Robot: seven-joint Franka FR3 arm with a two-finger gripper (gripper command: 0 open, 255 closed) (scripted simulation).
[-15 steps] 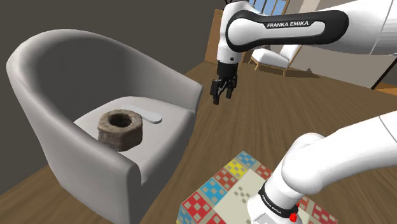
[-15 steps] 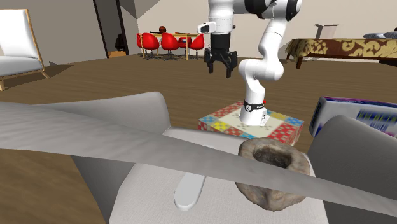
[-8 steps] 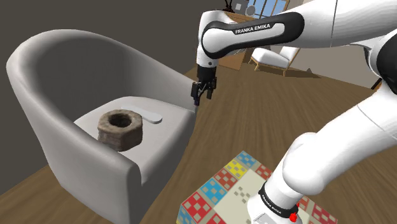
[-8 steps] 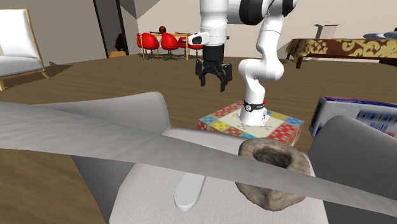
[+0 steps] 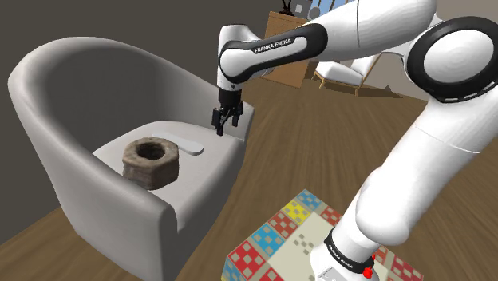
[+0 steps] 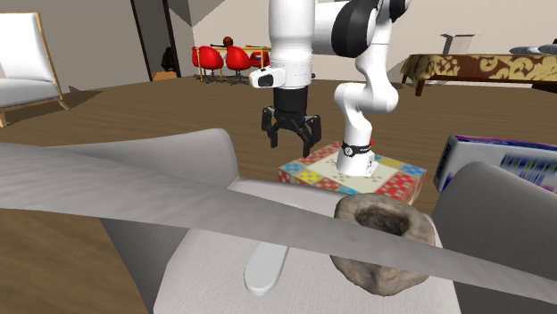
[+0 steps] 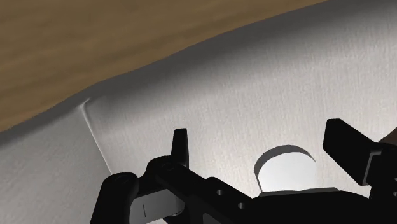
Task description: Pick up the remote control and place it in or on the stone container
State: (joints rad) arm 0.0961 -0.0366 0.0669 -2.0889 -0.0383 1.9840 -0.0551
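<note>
The black gripper [image 5: 226, 121] hung pointing down, and its two fingers [image 7: 181, 145] were spread apart with nothing between them but air. In the wrist view, the round white end of the remote control [image 7: 286, 167] showed on the seat below the gap between the fingers, and the fingers did not touch it. In the shoulder view the gripper was over the edge of the seat on that view's right, near one end of the remote control [image 5: 179, 137]. The remote control was long, flat and white, and it lay flat on the seat of a big pale grey armchair [image 5: 72, 88]. Just beside it on the same seat sat the stone container [image 5: 148, 160], a rough brown-grey lump with a round hole in the top. The two were close but not touching. In the second exterior view, the gripper [image 6: 290, 141] hung past the far side of the armchair [image 6: 170, 152]. The remote control [image 6: 265, 268] lay on the seat, to that view's left of the stone container [image 6: 384, 241]. The white arm [image 5: 415, 96] bent up and over from its stand [image 5: 279, 235], a box with little squares of red, blue and yellow on it. The floor [image 5: 319, 152] was brown wood. Far back in the second exterior view there were red chairs [image 6: 223, 59] and a white chair [image 6: 22, 62].
</note>
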